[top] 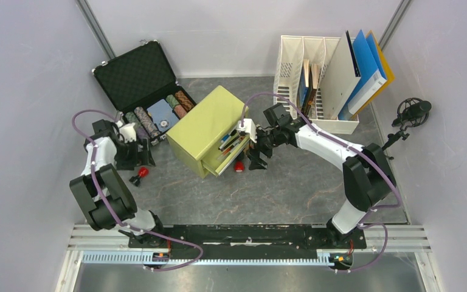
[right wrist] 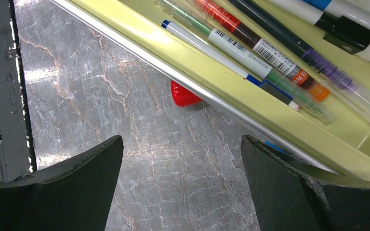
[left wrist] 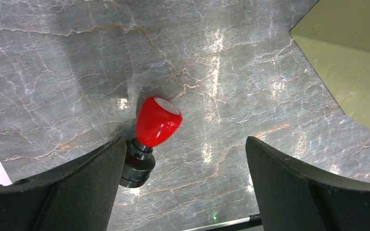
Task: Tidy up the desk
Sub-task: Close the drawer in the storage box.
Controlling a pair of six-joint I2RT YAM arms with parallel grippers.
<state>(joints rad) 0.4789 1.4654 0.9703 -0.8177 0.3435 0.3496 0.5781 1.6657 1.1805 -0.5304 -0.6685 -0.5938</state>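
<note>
The desk (top: 292,188) is a dark grey marbled surface. A yellow-green drawer cabinet (top: 210,125) stands on it with its drawer (right wrist: 250,91) pulled open, holding several pens (right wrist: 250,45). My right gripper (top: 256,159) is open and empty, just right of the drawer front; it shows over bare desk in the right wrist view (right wrist: 183,183). A red object (right wrist: 183,95) lies partly under the drawer. My left gripper (top: 135,159) is open over the desk (left wrist: 192,187). A red-and-black knob (left wrist: 151,132) lies by its left finger (left wrist: 67,192), also seen from above (top: 138,176).
An open black case (top: 138,76) with poker chips (top: 158,115) sits at the back left. A white file rack (top: 322,79) with folders and books stands at the back right. A black microphone (top: 410,115) stands at the right edge. Walls enclose three sides.
</note>
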